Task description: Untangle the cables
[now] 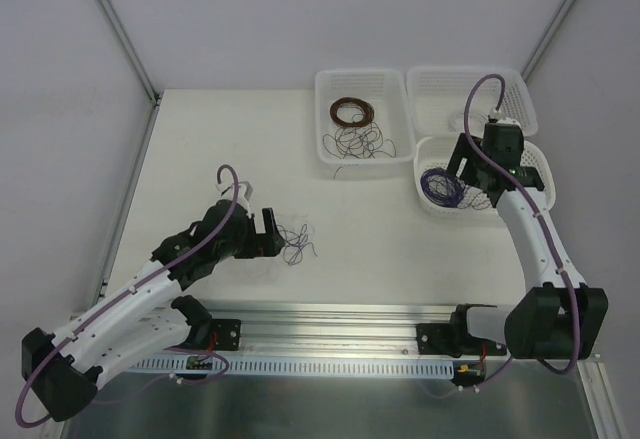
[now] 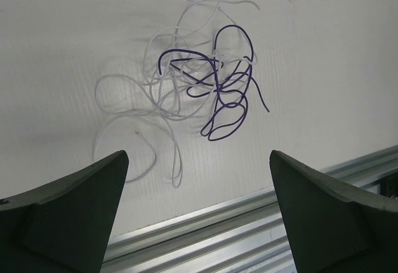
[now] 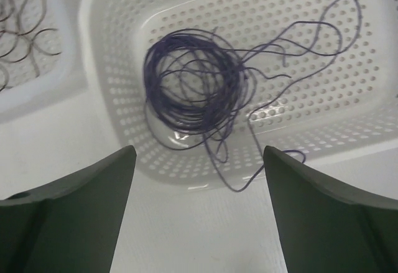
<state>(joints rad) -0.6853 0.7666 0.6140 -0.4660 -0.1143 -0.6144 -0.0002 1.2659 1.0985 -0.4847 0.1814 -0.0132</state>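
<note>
The cables (image 1: 296,242) are a small loose tangle of thin dark purple strands on the white table. In the left wrist view the purple strands (image 2: 219,92) lie mixed with pale thin strands (image 2: 149,96). My left gripper (image 1: 272,236) is open and empty just left of the tangle; in its own view (image 2: 198,161) the tangle lies ahead, apart from the fingers. My right gripper (image 1: 465,181) is open and empty above the near rim of a basket; its own view (image 3: 199,155) shows nothing between the fingers.
The perforated white basket (image 1: 535,164) holds a wound purple coil (image 3: 193,86) with a loose end over the rim (image 3: 249,180). A second basket (image 1: 325,94) holds a brown coil (image 1: 352,112) and dark strands (image 1: 362,142). A third basket (image 1: 510,89) sits behind. An aluminium rail (image 2: 261,223) runs along the near edge.
</note>
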